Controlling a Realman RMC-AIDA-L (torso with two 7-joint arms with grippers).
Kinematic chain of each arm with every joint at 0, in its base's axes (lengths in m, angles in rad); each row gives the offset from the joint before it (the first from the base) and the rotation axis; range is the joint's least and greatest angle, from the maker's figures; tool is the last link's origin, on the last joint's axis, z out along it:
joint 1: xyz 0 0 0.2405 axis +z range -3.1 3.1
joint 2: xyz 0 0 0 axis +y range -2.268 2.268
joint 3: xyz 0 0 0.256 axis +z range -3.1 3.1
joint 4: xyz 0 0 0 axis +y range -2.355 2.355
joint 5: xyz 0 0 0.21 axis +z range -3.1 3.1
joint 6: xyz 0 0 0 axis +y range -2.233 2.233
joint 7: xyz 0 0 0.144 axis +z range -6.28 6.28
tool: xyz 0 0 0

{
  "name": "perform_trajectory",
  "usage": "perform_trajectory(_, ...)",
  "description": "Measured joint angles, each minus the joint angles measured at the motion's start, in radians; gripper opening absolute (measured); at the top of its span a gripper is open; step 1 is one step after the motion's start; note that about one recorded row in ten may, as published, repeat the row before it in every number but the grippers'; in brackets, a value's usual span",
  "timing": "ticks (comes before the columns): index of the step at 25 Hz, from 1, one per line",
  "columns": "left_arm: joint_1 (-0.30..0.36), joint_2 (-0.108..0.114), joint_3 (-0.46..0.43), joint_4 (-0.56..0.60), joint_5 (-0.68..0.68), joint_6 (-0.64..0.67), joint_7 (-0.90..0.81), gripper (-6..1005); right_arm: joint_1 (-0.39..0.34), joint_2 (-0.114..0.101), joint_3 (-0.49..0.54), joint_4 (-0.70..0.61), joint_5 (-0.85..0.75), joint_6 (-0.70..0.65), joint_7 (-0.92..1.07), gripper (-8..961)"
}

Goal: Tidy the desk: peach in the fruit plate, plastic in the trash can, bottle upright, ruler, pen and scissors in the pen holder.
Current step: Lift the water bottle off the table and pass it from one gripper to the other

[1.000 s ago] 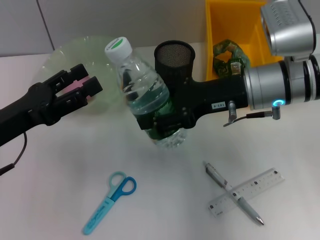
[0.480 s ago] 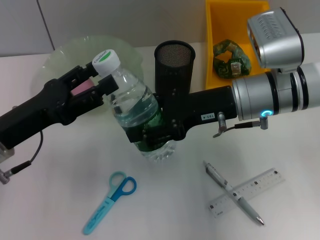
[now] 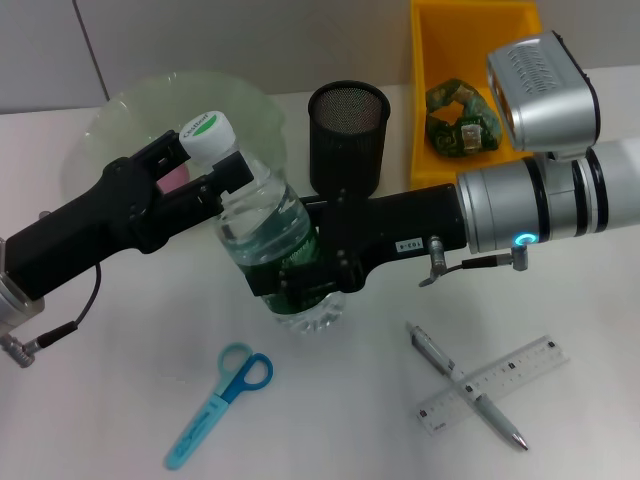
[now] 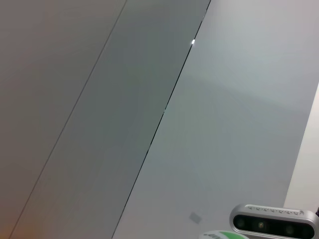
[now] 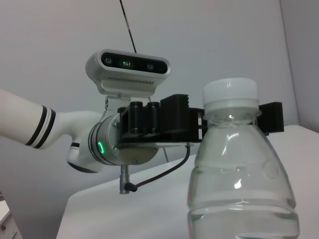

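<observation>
We are mid bottle-righting: the right gripper (image 3: 300, 275) clamps the bottle (image 3: 262, 235) in the air above the desk (image 3: 100, 400), while the left gripper (image 3: 205, 165), fingers apart, brackets its cap (image 3: 207, 131) — next, we judge, closing there — then uprighting.

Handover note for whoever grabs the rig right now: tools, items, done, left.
Right tool: shut on the water bottle, low on its body, bottle roughly upright above desk centre.
Left tool: open, fingers either side of the bottle's neck just under the cap; not clamped that I can see.
Plastic wrapper is in the yellow trash can. Something pink lies in the green fruit plate, mostly hidden by the left arm.
Pen holder stands behind the bottle.
Left: release the bottle standing; scissors, pen and ruler, the pen lying across the ruler, go into the holder.
</observation>
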Motion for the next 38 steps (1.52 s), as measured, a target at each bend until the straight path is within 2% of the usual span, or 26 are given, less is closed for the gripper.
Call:
perform_trajectory(8,0.0,0.001,0.0,-0.004,0.002,0.001,0.023,835,0.008,0.001,0.0,0.014,0.002,0.003,-0.005,738)
perform_trajectory(24,-0.002,0.002,0.0,-0.013,0.004,-0.012,0.049,583,0.014,0.002,-0.01,0.018,0.002,0.016,-0.007,739)
perform_trajectory(38,-0.002,0.003,0.0,-0.013,0.003,-0.017,0.05,567,0.017,0.003,-0.013,0.018,0.002,0.016,-0.006,739)
